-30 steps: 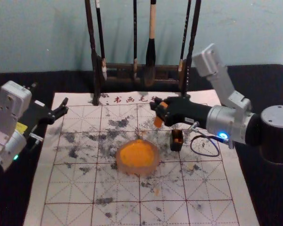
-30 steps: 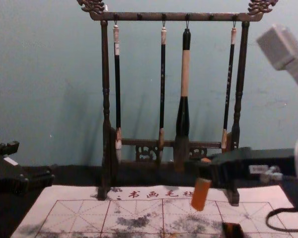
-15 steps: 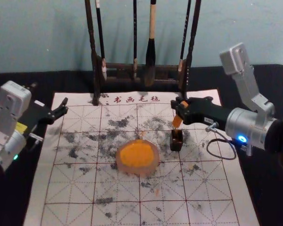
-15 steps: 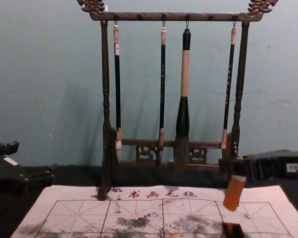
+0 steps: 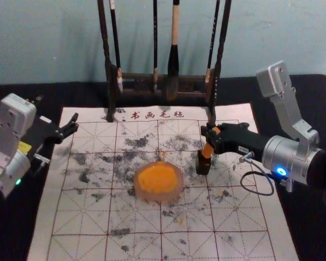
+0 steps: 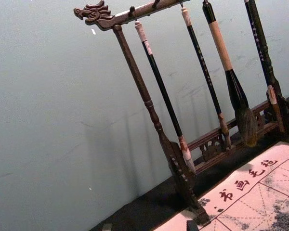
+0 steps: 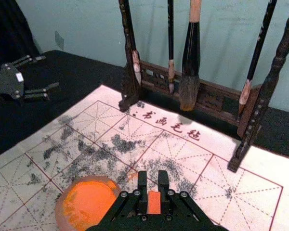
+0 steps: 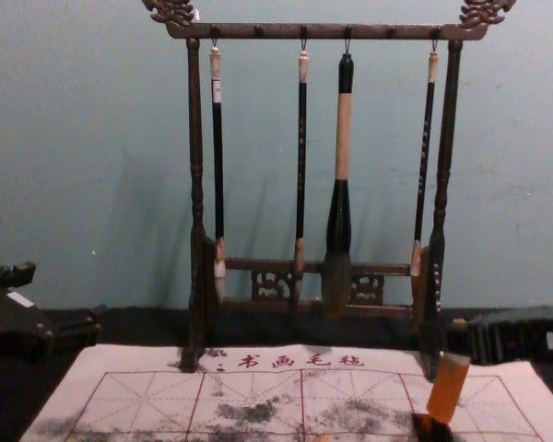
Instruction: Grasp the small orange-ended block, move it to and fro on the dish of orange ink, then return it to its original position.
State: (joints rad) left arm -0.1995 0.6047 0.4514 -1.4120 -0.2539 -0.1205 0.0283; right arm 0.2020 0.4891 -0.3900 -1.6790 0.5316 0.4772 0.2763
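Head view: right gripper [image 5: 208, 138] was clamped on the orange block [image 5: 207, 150], which leaned, lower end at the small dark box [image 5: 203, 167], beside the ink dish [image 5: 180, 188]; left gripper [image 5: 73, 123] sat parked by the mat's [image 5: 46, 217] left edge, fingers apart. Chest view: block's end seemingly sat just above the box's mouth. Left wrist view: brushes [image 6: 236, 91] hung on a rack [image 6: 136, 72]. Right wrist view: block was pinched between both fingers
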